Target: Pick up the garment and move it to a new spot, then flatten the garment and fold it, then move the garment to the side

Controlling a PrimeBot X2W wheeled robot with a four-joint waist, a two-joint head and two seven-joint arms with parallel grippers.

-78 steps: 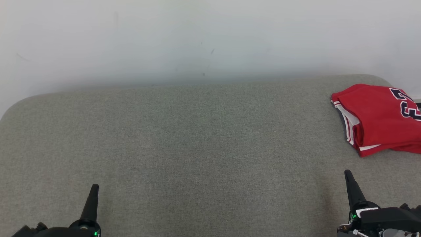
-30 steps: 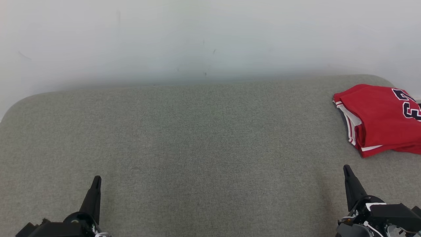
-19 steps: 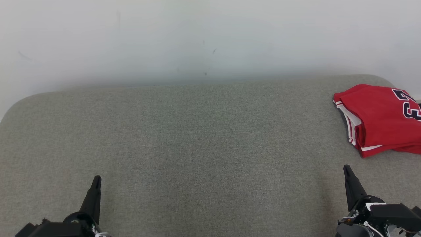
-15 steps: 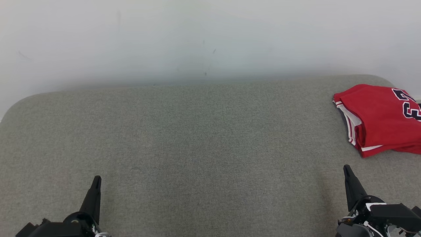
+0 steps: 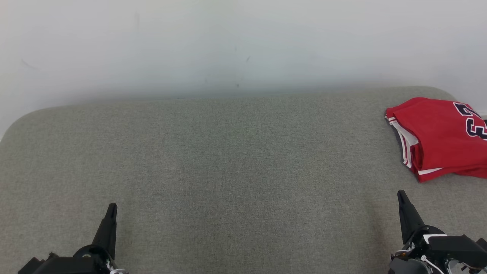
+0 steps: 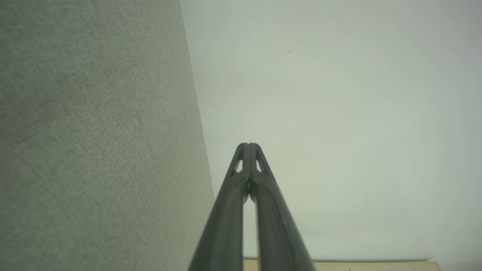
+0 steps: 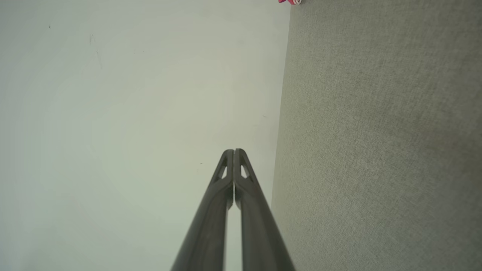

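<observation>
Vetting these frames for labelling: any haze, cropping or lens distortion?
Head view: soft even light, hazy wall, red garment cropped by the right edge. Left wrist view: left gripper fairly sharp, grey cushion edge slightly bowed. Right wrist view: right gripper fairly sharp, garment sliver at the top edge.

A grey fabric-covered surface (image 5: pixel 228 160) with rounded far corners stands against a pale wall (image 5: pixel 228 38); a folded red garment (image 5: pixel 437 133) with white trim and dark numerals lies near its far right corner, partly out of view.
</observation>
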